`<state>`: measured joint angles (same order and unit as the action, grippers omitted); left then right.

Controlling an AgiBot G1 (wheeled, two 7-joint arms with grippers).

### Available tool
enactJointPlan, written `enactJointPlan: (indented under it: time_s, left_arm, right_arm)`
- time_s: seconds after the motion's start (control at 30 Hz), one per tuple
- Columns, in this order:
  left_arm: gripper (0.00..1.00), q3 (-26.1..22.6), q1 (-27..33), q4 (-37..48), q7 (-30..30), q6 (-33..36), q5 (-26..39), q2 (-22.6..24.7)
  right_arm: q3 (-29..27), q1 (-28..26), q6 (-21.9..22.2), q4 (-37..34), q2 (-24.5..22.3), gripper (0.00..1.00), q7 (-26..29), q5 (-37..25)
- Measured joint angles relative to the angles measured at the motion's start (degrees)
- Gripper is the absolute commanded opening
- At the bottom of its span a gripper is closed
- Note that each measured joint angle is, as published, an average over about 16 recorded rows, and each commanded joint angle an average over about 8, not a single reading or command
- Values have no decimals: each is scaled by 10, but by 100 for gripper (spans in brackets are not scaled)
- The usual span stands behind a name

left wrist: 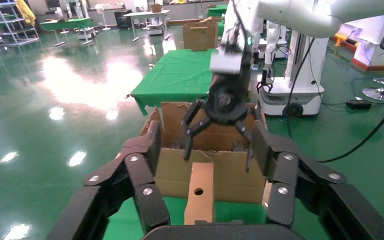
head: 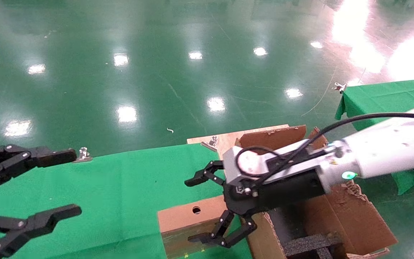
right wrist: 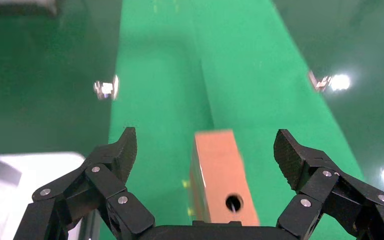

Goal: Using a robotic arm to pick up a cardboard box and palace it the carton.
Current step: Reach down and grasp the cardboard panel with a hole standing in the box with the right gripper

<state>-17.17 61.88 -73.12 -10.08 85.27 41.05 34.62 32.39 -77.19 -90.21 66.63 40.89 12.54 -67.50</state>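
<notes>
Two claws are seen over a table draped in green cloth (head: 120, 187). At the far left of the head view, the left claw (head: 68, 185), all black, is held with its fingers spread wide and nothing between them; it is parked well apart from the work, over the left end of the cloth. A metal clip (head: 83, 154) is seen at the cloth's far edge, just beside that claw's upper fingertip.

Further right, the cardboard box (head: 189, 219) is laid flat on the cloth, its single round hole facing up and one darker, scuffed side shown. The right claw (head: 196, 210), carried on the white robotic arm (head: 383, 151), is held over the box with its fingers spread wide, one on either side of it. From the right wrist view the box (right wrist: 222, 180) is seen centred between the two fingers (right wrist: 112, 160), with a clear gap on each side, so nothing is gripped.

Behind the right claw, touching the table end, the carton (head: 350, 216) is stood open, with ragged flaps and black foam (head: 307, 244) inside. The box is outside the carton, just beside its near wall.
</notes>
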Motion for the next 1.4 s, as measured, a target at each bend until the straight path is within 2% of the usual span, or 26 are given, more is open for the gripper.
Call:
enactJointPlan:
  time_s: [0.37, 0.63, 0.67, 0.83, 0.87, 0.9, 0.93, 1.1, 1.13, 1.17, 1.4]
  left_arm:
    - [0, 0, 0, 0, 0, 0, 0, 0]
    - [0, 0, 0, 0, 0, 0, 0, 0]
    - [6, -1, 0, 0, 0, 0, 0, 0]
    - [68, -1, 0, 0, 0, 0, 0, 0]
    - [81, -1, 0, 0, 0, 0, 0, 0]
    - [93, -1, 0, 0, 0, 0, 0, 0]
    - [100, -1, 0, 0, 0, 0, 0, 0]
    - [100, -1, 0, 0, 0, 0, 0, 0]
    - [100, -1, 0, 0, 0, 0, 0, 0]
    - [100, -1, 0, 0, 0, 0, 0, 0]
    - [100, -1, 0, 0, 0, -1, 0, 0]
  right_arm:
    - [105, -83, -1, -96, 68, 100, -43, -110]
    - [179, -136, -4, -152, 113, 100, -75, -168]
    - [188, -141, -4, -157, 118, 100, -79, -173]
    - [226, -165, -5, -179, 138, 100, -94, -191]
    - [232, -168, -5, -182, 141, 97, -96, -194]
    - [237, -172, -5, -185, 144, 88, -99, -195]
    - [242, -174, -5, -188, 147, 75, -100, -197]
    - [256, -182, -6, -195, 155, 13, -106, -200]
    - [258, -183, -6, -196, 155, 3, -107, -201]
    - [258, -183, -6, -196, 156, 0, -107, -201]
    - [256, -182, -6, -195, 154, 0, -107, -200]
